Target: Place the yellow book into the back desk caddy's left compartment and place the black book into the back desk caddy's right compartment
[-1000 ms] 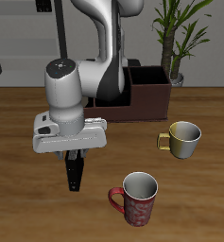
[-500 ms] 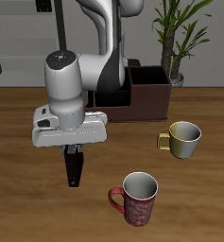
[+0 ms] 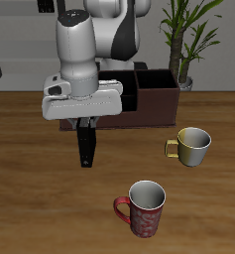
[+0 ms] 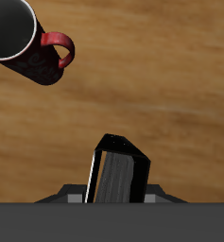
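Nearest the front edge of the worktop (image 3: 20,198) I note a red mug (image 3: 142,208), and a little farther back a pale yellow mug (image 3: 192,146); neither is part of my job and both stand apart from the load. Above the bare wood between them and the caddy hangs the black book (image 3: 86,145), gripped at its upper end so that it hangs long-edge down, clear of the surface. The wrist view confirms it: the black book (image 4: 118,171) projects straight out from the tool, with only wood and the red mug (image 4: 24,43) beyond. I judge it slim, rigid and light, with a smooth cover that could slide or swing in a pinch at one end; a hold nearer its middle would be steadier. The fingers (image 3: 85,124) are closed narrowly on the book's thickness. The arm stands tall, wrist pointing down, just before the back desk caddy (image 3: 154,102), whose left compartment I cannot make out behind the arm. The yellow book is not visible.
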Robot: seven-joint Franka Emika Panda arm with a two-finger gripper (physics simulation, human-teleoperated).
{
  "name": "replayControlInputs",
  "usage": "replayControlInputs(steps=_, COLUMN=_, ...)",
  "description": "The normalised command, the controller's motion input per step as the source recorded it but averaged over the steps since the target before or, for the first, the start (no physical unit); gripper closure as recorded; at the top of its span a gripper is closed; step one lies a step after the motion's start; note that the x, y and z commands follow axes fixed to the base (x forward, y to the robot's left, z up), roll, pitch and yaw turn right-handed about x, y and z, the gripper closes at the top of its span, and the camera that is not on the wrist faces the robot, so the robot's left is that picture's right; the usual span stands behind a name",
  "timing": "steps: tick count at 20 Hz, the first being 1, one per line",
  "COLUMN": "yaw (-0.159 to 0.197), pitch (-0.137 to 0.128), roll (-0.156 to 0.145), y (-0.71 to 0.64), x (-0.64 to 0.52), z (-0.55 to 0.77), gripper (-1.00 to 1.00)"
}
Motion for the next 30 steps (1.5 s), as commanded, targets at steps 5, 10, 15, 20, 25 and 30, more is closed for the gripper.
replayControlInputs(steps=5, yaw=-0.018, pitch=-0.032, roll=0.012, y=0.26, x=-0.37, z=0.50, gripper=1.00)
replayControlInputs(steps=10, yaw=-0.013, pitch=-0.019, roll=0.024, y=0.54, x=-0.54, z=0.65, gripper=1.00)
replayControlInputs(steps=15, yaw=0.000, pitch=0.025, roll=0.010, y=0.46, x=-0.38, z=0.36, gripper=1.00)
replayControlInputs(steps=20, yaw=0.004, pitch=-0.011, roll=0.019, y=0.35, x=-0.33, z=0.23, gripper=1.00)
replayControlInputs(steps=25, yaw=0.037, pitch=-0.011, roll=0.043, y=0.26, x=-0.20, z=0.09, gripper=1.00)
replayControlInputs(steps=30, yaw=-0.017, pitch=0.024, roll=0.039, y=0.48, x=-0.33, z=0.12, gripper=1.00)
